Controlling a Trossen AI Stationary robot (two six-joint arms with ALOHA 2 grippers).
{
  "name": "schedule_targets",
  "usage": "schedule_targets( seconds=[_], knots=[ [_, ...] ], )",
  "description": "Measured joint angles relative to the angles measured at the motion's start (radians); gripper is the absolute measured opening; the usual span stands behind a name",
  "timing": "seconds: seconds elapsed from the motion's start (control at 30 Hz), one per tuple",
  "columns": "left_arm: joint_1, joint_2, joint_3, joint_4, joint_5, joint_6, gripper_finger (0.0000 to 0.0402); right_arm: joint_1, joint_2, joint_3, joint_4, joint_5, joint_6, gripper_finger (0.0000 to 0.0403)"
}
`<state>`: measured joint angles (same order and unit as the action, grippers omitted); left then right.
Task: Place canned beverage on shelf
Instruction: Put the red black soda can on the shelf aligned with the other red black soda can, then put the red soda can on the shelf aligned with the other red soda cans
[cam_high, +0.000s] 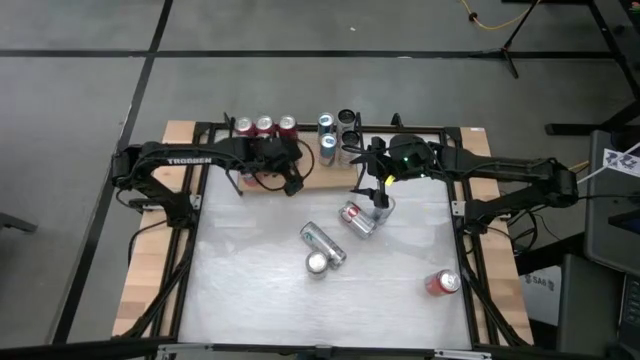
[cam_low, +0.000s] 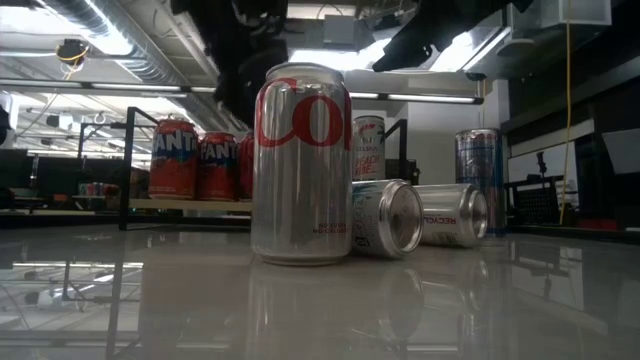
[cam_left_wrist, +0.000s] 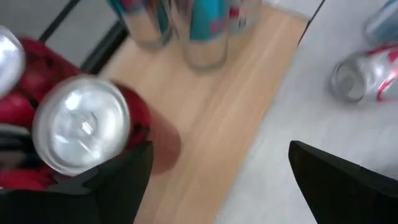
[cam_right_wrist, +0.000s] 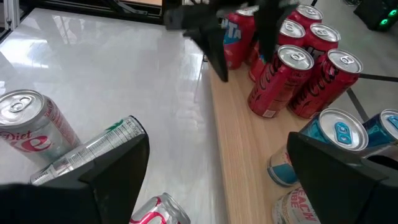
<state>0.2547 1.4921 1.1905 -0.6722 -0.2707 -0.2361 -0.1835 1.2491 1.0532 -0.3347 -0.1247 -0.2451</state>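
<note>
Jaws spread on both grippers, I judged the right gripper (cam_high: 378, 196) should straddle the tipped Coke can (cam_high: 357, 219) squarely before shelving; the left gripper (cam_high: 292, 170) moved over the shelf (cam_high: 262, 186).

We see a glossy whitish worktop (cam_low: 480, 300) mirroring the cans. The Diet Coke can (cam_low: 301, 165) is shiny brushed metal. The shelf (cam_right_wrist: 249, 162) is smooth, matt light wood, edged with thin black metal rails (cam_low: 128, 170).
</note>
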Motion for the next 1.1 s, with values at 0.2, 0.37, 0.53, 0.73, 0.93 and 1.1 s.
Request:
schedule_targets(
  seconds=[0.2, 0.37, 0.53, 0.73, 0.93, 1.1],
  knots=[
    [0.001, 0.000, -0.087, 0.070, -0.001, -0.026, 0.0364, 0.000, 0.000, 0.000, 0.000, 0.000, 0.000, 0.0372],
    [0.014, 0.000, -0.097, 0.104, -0.030, -0.025, 0.0364, 0.000, 0.000, 0.000, 0.000, 0.000, 0.000, 0.0372],
    [0.038, 0.000, -0.097, 0.109, -0.060, -0.025, 0.0364, 0.000, 0.000, 0.000, -0.001, 0.000, 0.000, 0.0372],
    [0.042, 0.000, -0.097, 0.109, -0.049, -0.024, 0.0364, 0.000, 0.000, 0.000, -0.001, 0.000, 0.000, 0.0372],
    [0.014, 0.000, -0.097, 0.110, -0.024, -0.025, 0.0364, 0.000, 0.000, 0.000, -0.001, 0.000, 0.000, 0.0372],
    [-0.027, 0.000, -0.097, 0.136, 0.023, -0.024, 0.0364, 0.000, 0.000, 0.000, -0.001, 0.000, 0.002, 0.0372]
  ],
)
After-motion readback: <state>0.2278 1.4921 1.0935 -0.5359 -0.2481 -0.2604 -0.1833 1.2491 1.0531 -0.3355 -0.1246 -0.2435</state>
